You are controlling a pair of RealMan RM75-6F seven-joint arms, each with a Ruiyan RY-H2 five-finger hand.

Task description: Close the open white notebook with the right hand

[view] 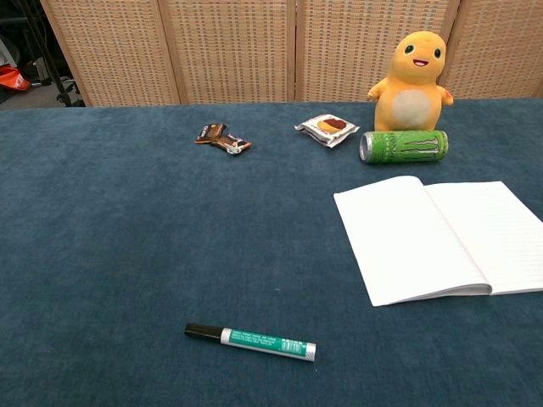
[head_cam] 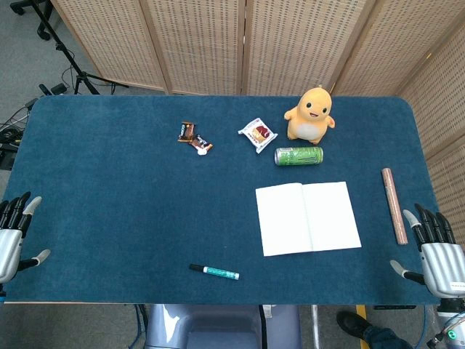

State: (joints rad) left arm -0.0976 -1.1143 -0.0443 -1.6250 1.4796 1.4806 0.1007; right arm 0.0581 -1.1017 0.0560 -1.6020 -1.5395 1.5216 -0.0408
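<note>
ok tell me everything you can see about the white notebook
The white notebook lies open and flat on the blue table, toward the robot's right side, spine running away from the robot. Both pages look like thin white paper; the chest view shows faint ruled lines on the right page and a slight rise along the centre fold. Nothing rests on it and no hand touches it. The green can lies just beyond its far edge, apart from it.
</note>
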